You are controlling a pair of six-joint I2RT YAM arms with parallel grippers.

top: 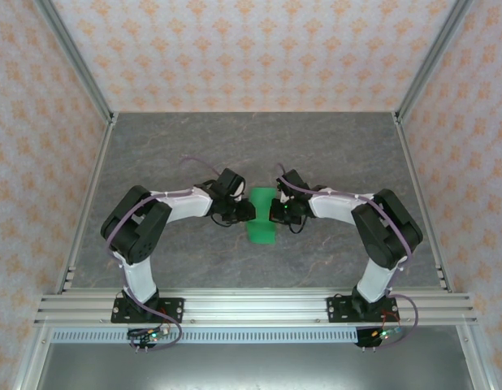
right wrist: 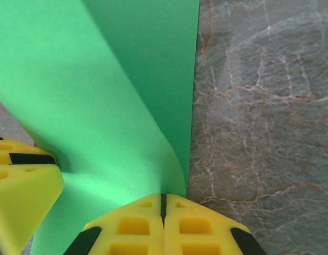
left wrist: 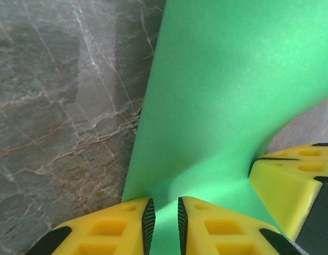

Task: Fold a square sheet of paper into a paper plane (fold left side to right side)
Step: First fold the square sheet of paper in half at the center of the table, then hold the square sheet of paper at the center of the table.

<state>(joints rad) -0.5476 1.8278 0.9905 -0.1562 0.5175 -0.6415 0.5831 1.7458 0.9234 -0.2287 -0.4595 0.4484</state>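
The square sheet of paper [top: 261, 223], bright green, lies mid-table between my two grippers, bent over itself in a loose curve. My right gripper [top: 274, 213] is at its right side. In the right wrist view its jaws [right wrist: 164, 195] are shut, with the curled-up paper [right wrist: 100, 95] running into their seam. My left gripper [top: 249, 211] is at the paper's left side. In the left wrist view its jaws [left wrist: 163, 204] stand a narrow gap apart over the paper [left wrist: 222, 95], with nothing visibly pinched. Each wrist view shows the other gripper's yellow fingers [left wrist: 286, 180] [right wrist: 20, 191] close by.
The grey marbled table [top: 170, 146] has patterned walls on three sides and a metal rail [top: 251, 307] along the near edge, where both arm bases are bolted. Bare tabletop lies around the paper.
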